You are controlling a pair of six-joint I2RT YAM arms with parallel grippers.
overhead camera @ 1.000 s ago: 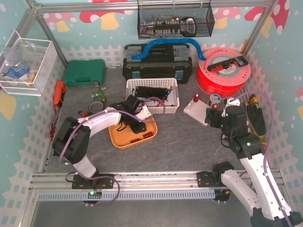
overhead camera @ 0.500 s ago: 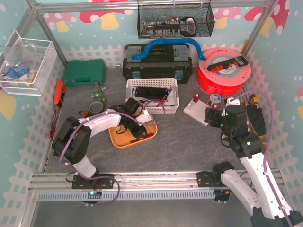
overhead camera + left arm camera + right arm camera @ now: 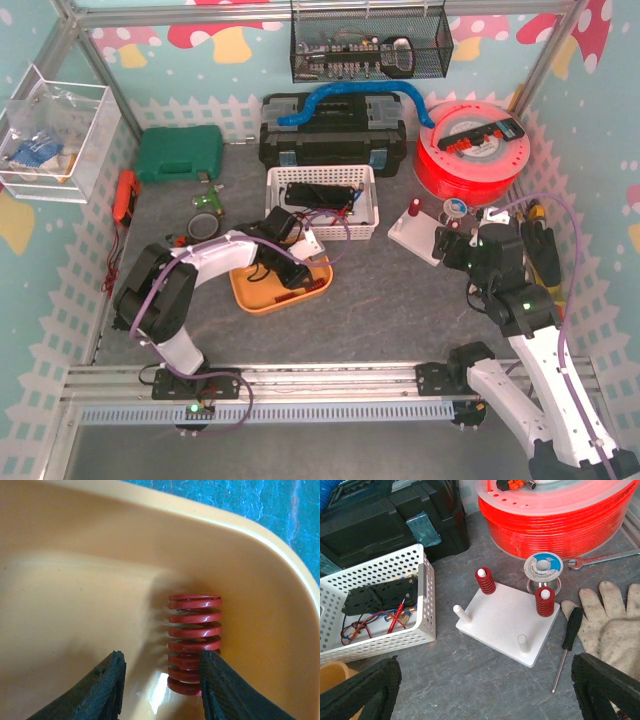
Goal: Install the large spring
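A large red spring (image 3: pixel 195 630) lies in a corner of the orange tray (image 3: pixel 280 545). My left gripper (image 3: pixel 161 662) is down in the tray, open by a modest gap. Its right finger (image 3: pixel 225 690) rests against the spring's near end, while the left finger (image 3: pixel 100 690) stands apart from it. From above, the left gripper (image 3: pixel 290 272) sits over the tray (image 3: pixel 258 296). My right gripper (image 3: pixel 485 680) hangs wide open and holds nothing, just in front of the white peg board (image 3: pixel 505 620). Two pegs carry red springs (image 3: pixel 485 581) (image 3: pixel 545 601); two pegs (image 3: pixel 460 614) (image 3: pixel 522 642) are bare.
A white basket (image 3: pixel 322 200) of cables stands behind the tray, with a black toolbox (image 3: pixel 333 130) further back. A red spool (image 3: pixel 472 150) sits at the back right. Beside the board lie a screwdriver (image 3: pixel 570 630), a glove (image 3: pixel 615 620) and a small wire reel (image 3: pixel 544 567).
The left gripper has shifted slightly within the tray and its jaws have parted a little. The right arm has barely moved.
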